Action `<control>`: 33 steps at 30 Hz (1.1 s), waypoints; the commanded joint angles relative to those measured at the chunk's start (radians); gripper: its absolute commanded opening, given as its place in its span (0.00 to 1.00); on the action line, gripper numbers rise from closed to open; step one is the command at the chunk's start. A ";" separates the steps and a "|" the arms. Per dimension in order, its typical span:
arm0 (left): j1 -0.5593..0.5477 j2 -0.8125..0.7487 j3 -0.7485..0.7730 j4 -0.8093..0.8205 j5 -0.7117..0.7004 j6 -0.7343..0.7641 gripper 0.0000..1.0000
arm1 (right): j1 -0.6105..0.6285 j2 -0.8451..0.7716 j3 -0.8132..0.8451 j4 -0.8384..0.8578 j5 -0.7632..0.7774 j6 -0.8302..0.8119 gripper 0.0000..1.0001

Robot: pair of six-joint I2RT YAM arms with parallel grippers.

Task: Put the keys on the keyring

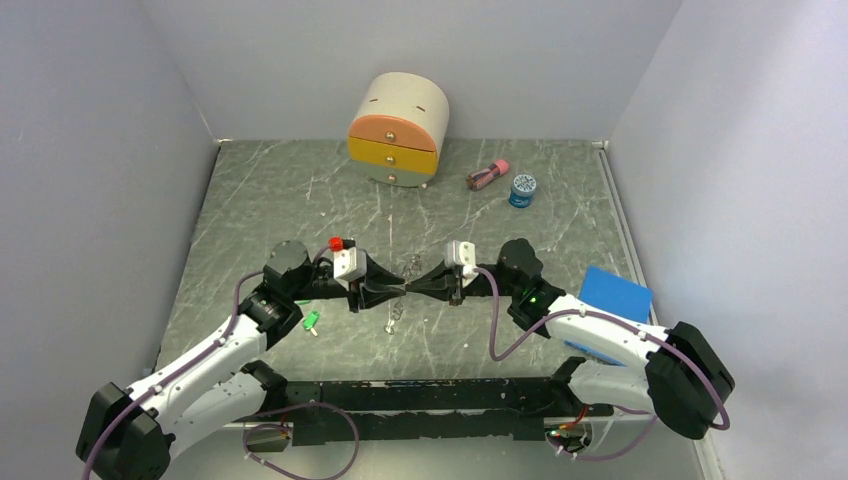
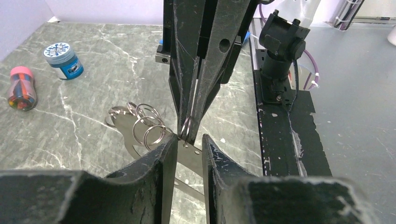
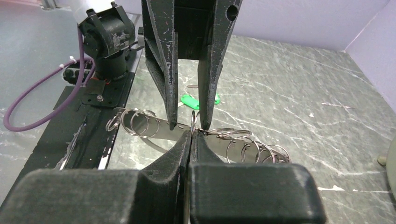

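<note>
meanwhile right pincer [image 3: 192,133] pinches the keyring [image 3: 193,122], left pincer [image 2: 189,142] parted around it, green keys [image 1: 311,322] aside

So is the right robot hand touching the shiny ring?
Touching. In the right wrist view, the right gripper has its jaws shut on the keyring, the thin ring pinched edge-on between them.

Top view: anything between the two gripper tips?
Yes. Between the left gripper and right gripper sits the keyring, the only thing there. The right wrist view shows the right's tips pinching it.

Overhead view, two facing wrist close-ups
</note>
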 commanded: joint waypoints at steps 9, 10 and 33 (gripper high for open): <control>-0.004 -0.054 -0.017 0.091 -0.056 -0.083 0.46 | 0.005 -0.009 0.046 0.082 -0.028 0.001 0.00; -0.004 -0.064 -0.021 0.092 -0.065 -0.087 0.47 | 0.004 -0.011 0.046 0.080 -0.029 0.000 0.00; -0.001 -0.025 -0.128 0.352 -0.047 -0.205 0.24 | 0.004 -0.007 0.041 0.111 -0.062 0.034 0.00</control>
